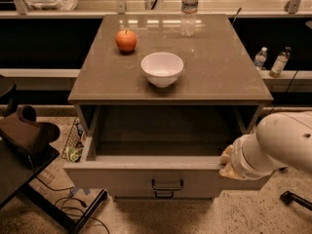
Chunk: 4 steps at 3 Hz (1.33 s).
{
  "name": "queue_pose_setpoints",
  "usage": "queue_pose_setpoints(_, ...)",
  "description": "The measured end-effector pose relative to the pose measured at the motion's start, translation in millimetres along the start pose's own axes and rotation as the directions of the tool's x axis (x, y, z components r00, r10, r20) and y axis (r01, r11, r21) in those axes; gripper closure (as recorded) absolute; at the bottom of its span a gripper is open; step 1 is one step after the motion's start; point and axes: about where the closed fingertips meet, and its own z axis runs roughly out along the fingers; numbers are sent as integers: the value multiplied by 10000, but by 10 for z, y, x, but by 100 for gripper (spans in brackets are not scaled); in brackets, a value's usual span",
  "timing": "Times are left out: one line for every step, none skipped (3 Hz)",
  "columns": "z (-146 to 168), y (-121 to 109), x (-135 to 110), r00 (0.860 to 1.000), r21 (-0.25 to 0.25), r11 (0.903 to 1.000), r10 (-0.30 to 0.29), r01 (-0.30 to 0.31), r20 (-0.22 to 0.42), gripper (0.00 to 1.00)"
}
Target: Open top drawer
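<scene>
The top drawer (146, 177) of the grey-beige cabinet is pulled far out, showing its plain grey boxy inside. Its small black bar handle (167, 185) sits at the centre of the front panel. My white arm comes in from the right. My gripper (227, 164) is at the right end of the drawer's front edge, mostly hidden behind the arm's wrist. Below the top drawer, a second black handle (164, 195) on a lower drawer front just shows.
On the cabinet top (219, 72) stand a red apple (126, 40), a white bowl (162, 68) and a clear water bottle (189, 9). A dark chair (24, 135) stands at the left. Two bottles (270, 61) sit on a ledge at the right. Cables lie on the floor at the lower left.
</scene>
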Motion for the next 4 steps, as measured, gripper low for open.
queue_pose_setpoints(0,0,0,10000,1,10000,0,0,0,100)
queue_pose_setpoints(-176,-108,-18,9993,-14,9998,-177,176,-341,100)
queue_pose_setpoints(-577,-343,-49,9929,114,9991,-381,396,-1126,100)
queue_pose_setpoints(-872,-560,-96,9837,160,9974,-661,697,-1672,100)
